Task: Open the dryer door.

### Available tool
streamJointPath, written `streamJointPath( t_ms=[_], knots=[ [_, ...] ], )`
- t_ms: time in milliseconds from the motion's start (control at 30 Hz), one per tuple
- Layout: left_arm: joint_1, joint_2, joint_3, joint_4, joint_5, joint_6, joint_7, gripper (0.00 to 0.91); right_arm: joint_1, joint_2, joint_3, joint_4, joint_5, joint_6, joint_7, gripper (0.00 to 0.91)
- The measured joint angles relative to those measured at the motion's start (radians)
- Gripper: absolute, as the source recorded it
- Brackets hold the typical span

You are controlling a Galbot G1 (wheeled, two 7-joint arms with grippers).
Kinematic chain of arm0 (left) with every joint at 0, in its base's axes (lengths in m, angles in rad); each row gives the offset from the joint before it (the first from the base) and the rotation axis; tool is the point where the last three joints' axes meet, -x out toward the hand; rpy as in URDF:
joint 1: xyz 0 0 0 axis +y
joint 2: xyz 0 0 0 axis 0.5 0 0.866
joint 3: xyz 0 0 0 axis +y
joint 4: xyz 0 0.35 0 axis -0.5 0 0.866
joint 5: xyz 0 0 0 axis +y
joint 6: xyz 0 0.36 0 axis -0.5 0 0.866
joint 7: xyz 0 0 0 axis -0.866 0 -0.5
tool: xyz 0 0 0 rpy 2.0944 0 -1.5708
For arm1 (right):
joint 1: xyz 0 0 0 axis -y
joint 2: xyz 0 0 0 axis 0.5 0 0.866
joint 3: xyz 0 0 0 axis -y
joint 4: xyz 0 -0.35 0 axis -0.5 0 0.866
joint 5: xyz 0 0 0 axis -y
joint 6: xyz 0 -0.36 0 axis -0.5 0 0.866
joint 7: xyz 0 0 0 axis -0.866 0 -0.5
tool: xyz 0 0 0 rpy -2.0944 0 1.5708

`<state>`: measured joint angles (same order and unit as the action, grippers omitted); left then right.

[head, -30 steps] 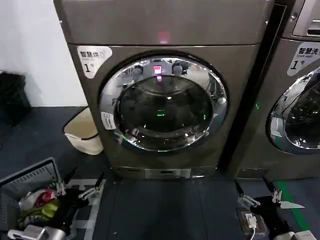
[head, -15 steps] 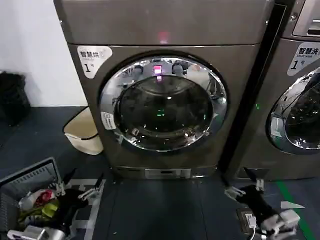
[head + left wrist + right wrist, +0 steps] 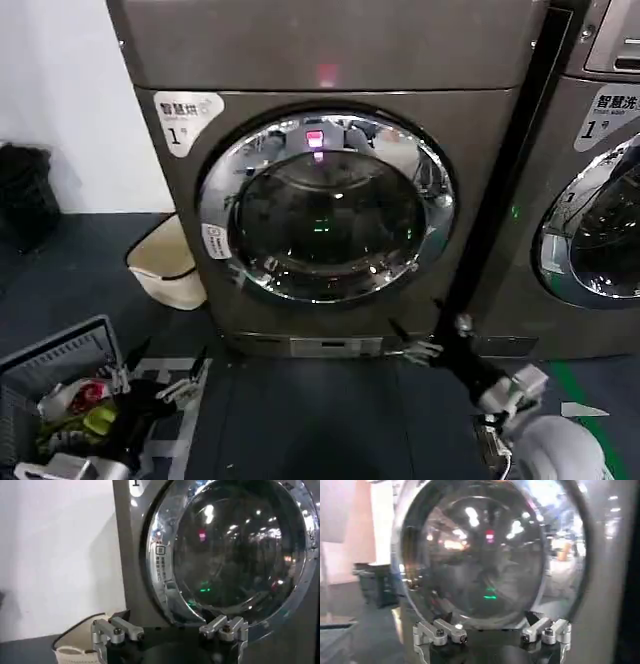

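The right gripper [image 3: 418, 338], fingers spread and empty, hangs low before the dryer [image 3: 330, 60] near its bottom right corner, just under the shut dryer door [image 3: 327, 208]. To do this well, I judge it should rise to the chrome rim's left edge, hook behind it and pull outward along the hinge arc. The left gripper [image 3: 165, 370], also spread, waits near the floor at the dryer's lower left corner.

the right gripper [image 3: 418, 335] has thin black fingers on silver knuckle blocks with dark screws, ahead of a black wrist and white rounded arm shell. the left gripper [image 3: 165, 368] has the same build.
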<state>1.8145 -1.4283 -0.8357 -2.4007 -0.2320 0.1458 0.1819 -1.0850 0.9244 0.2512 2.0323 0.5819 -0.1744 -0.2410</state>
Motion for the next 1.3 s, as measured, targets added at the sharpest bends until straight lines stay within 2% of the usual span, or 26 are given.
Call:
streamJointPath(
  t_ms=[133, 267, 600, 967, 1300],
  knots=[
    [0.000, -0.008, -0.001, -0.004, 0.000, 0.000, 0.000, 0.907, 0.088, -0.004, -0.071, -0.032, 0.019, 0.004, -0.004, 0.907],
    [0.002, -0.010, -0.005, -0.009, 0.000, 0.000, 0.000, 0.907, 0.172, 0.002, -0.144, -0.065, 0.005, 0.016, -0.030, 0.907],
    [0.013, -0.020, -0.016, -0.017, 0.003, -0.002, 0.000, 0.907, 0.336, 0.032, -0.276, -0.169, 0.019, -0.004, -0.078, 0.907],
    [0.019, -0.035, -0.018, -0.028, 0.010, -0.002, 0.000, 0.907, 0.485, 0.096, -0.398, -0.297, 0.065, 0.026, -0.116, 0.907],
    [0.023, -0.040, -0.026, -0.034, 0.010, -0.003, 0.000, 0.907, 0.586, 0.166, -0.480, -0.387, 0.068, 0.037, -0.141, 0.907]
  ],
)
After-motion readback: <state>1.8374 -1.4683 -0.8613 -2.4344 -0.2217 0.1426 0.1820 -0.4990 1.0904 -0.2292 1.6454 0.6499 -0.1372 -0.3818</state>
